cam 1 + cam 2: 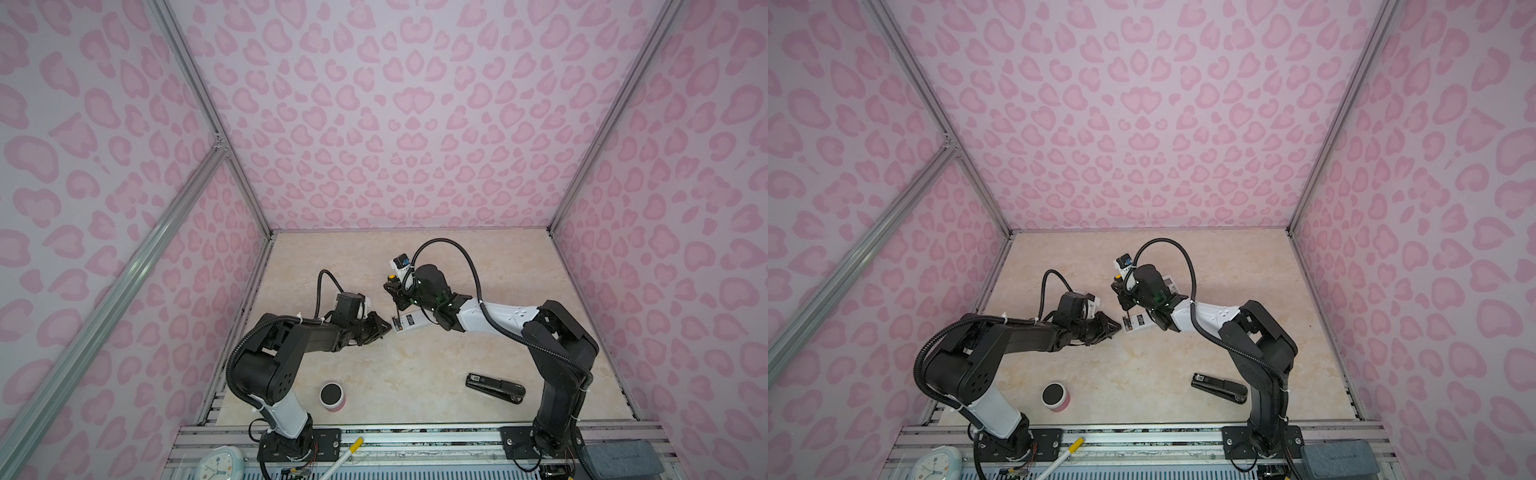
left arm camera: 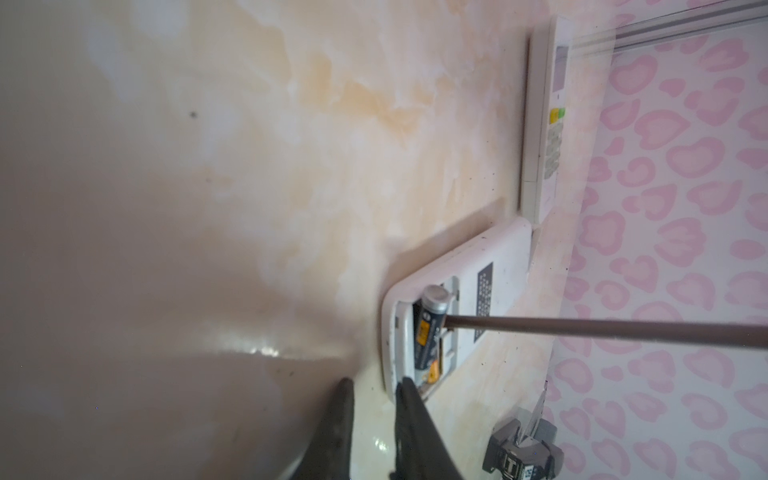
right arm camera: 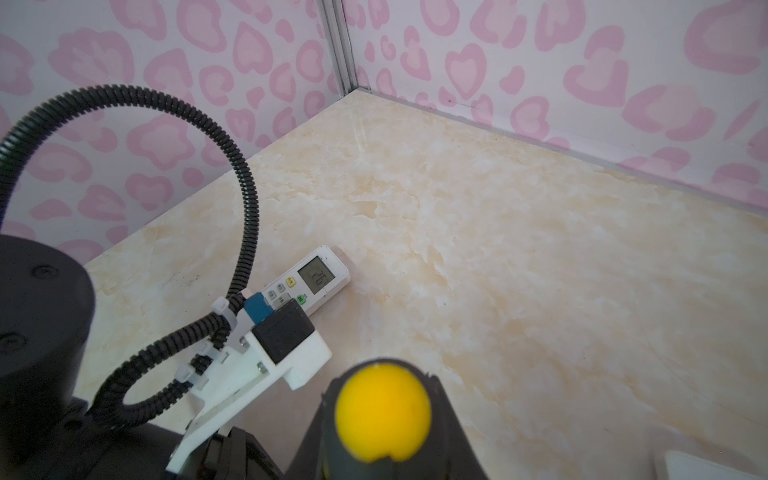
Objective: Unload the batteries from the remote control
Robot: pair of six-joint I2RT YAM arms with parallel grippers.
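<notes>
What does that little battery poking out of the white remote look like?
The small dark cylinder battery has a yellow band and a silver metal end. It is tilted: that silver end sticks up out of the open slot of the white plastic remote, and the other end sits inside. The thin metal shaft of the screwdriver touches its side.

1 battery (image 2: 430, 320) tilted against screwdriver (image 2: 582, 329) in remote (image 2: 494, 253)

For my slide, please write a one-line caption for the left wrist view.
A screwdriver touches a battery tilted up in the open white remote; left gripper close by.
</notes>
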